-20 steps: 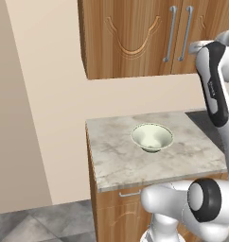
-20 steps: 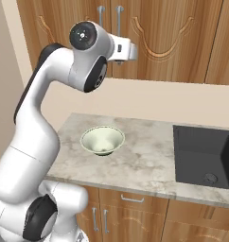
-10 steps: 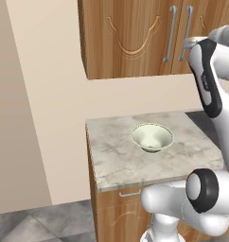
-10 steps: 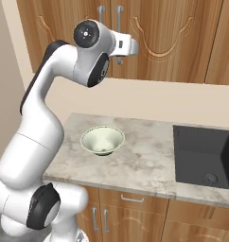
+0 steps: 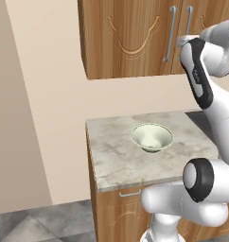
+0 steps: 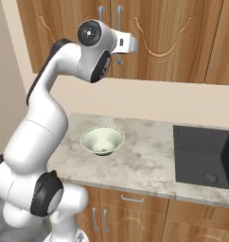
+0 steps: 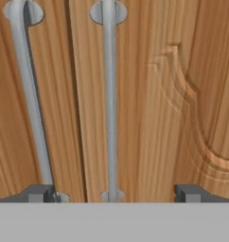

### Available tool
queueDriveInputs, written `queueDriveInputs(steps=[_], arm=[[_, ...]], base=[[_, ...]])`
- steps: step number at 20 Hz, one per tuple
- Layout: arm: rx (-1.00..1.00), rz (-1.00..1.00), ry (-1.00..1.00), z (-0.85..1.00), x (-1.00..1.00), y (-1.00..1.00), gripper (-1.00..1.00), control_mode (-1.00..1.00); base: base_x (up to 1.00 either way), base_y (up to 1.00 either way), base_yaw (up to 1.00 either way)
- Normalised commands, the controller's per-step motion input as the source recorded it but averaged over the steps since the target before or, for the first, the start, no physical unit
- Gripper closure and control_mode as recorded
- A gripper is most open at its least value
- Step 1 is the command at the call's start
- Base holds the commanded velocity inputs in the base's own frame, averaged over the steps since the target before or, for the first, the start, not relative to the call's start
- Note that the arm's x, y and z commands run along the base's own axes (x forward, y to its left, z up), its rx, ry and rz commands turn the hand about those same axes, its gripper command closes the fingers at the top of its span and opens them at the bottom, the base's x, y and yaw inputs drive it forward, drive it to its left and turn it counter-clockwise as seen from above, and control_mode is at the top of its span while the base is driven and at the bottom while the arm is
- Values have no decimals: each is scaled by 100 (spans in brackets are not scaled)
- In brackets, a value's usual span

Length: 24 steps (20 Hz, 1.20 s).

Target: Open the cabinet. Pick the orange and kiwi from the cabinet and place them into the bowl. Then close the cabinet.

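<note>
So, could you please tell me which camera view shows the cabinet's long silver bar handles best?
The hand view: both long vertical silver bar handles run nearly its full height, close up. The left base view shows them small at the top, partly behind the arm. In the right base view they sit mostly behind the arm.

Bowl (image 5: 152, 137) on counter (image 5: 111, 156), cabinet (image 5: 130, 38) shut

No text, label, brand, number or sign can be read anywhere in these pictures.
</note>
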Motion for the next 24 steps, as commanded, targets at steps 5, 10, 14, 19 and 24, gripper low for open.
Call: queueDriveInputs(steps=[5, 10, 14, 19, 24], arm=[[0, 0, 0, 0, 47, 0, -100, -100], [0, 0, 0, 0, 42, 0, -100, -100], [0, 0, 0, 0, 36, 0, -100, -100], [0, 0, -1, 0, 35, 0, -100, -100], [0, 0, -1, 0, 33, 0, -100, -100]], base=[[0, 0, 0], [0, 0, 0], [0, 0, 0], [0, 0, 0], [0, 0, 0]])
